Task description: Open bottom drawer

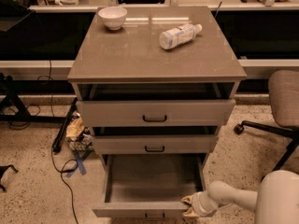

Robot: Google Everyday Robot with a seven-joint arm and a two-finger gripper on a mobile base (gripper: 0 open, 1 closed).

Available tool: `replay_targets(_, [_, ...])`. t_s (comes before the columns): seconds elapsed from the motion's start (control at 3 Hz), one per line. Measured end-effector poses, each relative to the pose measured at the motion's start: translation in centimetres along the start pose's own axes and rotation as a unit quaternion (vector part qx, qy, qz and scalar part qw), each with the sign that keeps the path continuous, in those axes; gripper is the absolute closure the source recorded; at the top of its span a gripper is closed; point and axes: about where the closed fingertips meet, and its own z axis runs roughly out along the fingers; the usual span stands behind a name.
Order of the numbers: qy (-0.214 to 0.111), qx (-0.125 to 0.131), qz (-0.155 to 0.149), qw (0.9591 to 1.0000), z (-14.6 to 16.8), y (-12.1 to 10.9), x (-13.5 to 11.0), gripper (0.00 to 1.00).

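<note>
The bottom drawer (pixel 145 209) of the grey-brown cabinet stands pulled well out, its plain grey inside showing and empty. Its small black bar handle (pixel 154 216) sits at the frame's lower edge. My gripper (pixel 190 206) is at the right end of the drawer's front, touching or just beside its top edge, at the end of my white arm (pixel 233 197) coming from the lower right. The middle drawer (pixel 154 144) and the taller top drawer (pixel 155 112) above are each slightly out.
On the cabinet top (pixel 121 55) stand a white bowl (pixel 112 17) and a lying plastic bottle (pixel 179 35). An office chair (pixel 282 106) is at the right. Cables (pixel 63 167) and clutter (pixel 77 132) lie on the floor at the left.
</note>
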Motion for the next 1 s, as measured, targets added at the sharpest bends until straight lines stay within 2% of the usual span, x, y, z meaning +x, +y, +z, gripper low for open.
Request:
replay_targets(0.33, [-0.006,0.008,0.030,0.9995,-0.49,2.45,0.84,1.00])
replay_targets(0.67, [-0.006,0.008,0.030,0.9995,-0.52,2.39,0.56,1.00])
replay_targets(1.0, [-0.007,0.007,0.030,0.9995,-0.34,2.55,0.47,0.83])
